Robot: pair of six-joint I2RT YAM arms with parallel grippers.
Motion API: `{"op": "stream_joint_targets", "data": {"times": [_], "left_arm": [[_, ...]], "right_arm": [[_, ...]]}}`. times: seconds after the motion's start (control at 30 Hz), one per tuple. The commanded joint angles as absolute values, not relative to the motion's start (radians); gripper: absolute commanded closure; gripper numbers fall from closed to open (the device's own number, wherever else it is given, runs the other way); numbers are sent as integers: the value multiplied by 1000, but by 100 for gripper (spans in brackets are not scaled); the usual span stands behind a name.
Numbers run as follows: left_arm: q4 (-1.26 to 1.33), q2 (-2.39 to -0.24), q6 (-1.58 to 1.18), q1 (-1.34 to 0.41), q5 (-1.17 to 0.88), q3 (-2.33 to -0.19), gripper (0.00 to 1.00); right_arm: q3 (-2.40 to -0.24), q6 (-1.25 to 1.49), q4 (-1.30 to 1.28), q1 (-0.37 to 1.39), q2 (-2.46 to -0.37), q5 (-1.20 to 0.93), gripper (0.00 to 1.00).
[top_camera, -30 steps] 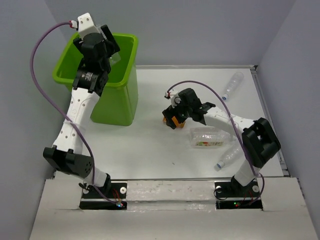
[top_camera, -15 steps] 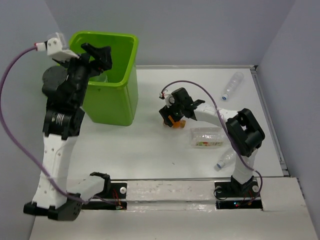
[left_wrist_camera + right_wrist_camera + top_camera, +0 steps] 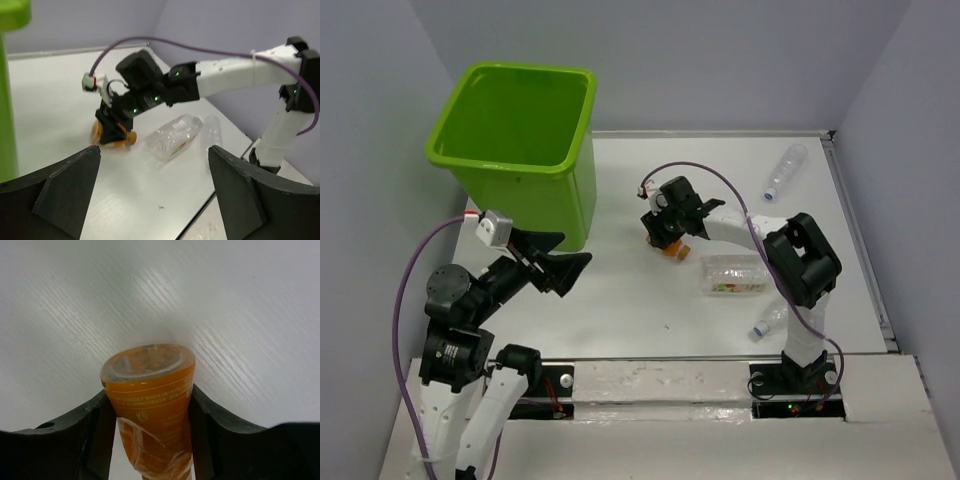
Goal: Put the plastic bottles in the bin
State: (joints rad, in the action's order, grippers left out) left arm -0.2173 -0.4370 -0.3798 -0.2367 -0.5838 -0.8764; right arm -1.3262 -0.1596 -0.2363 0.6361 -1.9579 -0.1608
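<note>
The right jaws pinch the orange bottle on the worktop right of the bin, the left jaws hang spread wide and empty near its front, and three clear bottles lie farther right.

The left gripper withdrew from over the bin. It first swung out past the bin's left wall, then came back and a little down, toward its own base, still high above the table. Its fingers went from part-spread to fully spread, with nothing between them. Whether anything fell from them into the bin could not be made out from above.

The right gripper had stood wide astride the orange-labelled bottle. It closed until both of its fingers pressed the bottle's sides. The bottle sat between the fingers, one end poking out past the tips. The right arm's elbow drew in closer behind the fingers.
</note>
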Motion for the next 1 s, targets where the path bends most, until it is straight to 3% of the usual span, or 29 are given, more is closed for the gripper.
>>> {"op": "stream_joint_targets", "data": {"times": [0.0,0.23,0.3,0.4,0.6,0.67,0.77,0.87,0.9,0.93,0.97], "left_arm": [[-264,-345,-353,-241,-673,-777,1],[-204,-356,-406,-239,-672,-611,1],[-175,-382,-434,-239,-670,-555,1],[-183,-425,-422,-239,-690,-562,1],[-189,-486,-425,-241,-661,-565,1],[-184,-488,-423,-239,-663,-563,1],[-183,-477,-426,-241,-658,-561,1],[-183,-476,-425,-241,-663,-563,1],[-183,-477,-422,-241,-664,-561,1],[-183,-477,-422,-241,-664,-561,1],[-184,-477,-425,-241,-663,-561,1]], "right_arm": [[-1313,-97,-164,634,-1806,-85,70],[-1409,29,-173,678,-1465,10,89],[-1492,26,-189,712,-1445,109,89],[-1679,21,-177,768,-1474,94,88],[-2017,52,-11,867,-1721,18,88],[-2310,52,32,896,-1877,-14,88],[-2523,80,96,905,-2099,-28,88],[-2576,127,334,916,-2233,-6,95],[-2574,136,456,916,-2262,29,93],[-2641,140,477,916,-2299,52,84],[-2708,144,462,916,-2386,67,55]]}}
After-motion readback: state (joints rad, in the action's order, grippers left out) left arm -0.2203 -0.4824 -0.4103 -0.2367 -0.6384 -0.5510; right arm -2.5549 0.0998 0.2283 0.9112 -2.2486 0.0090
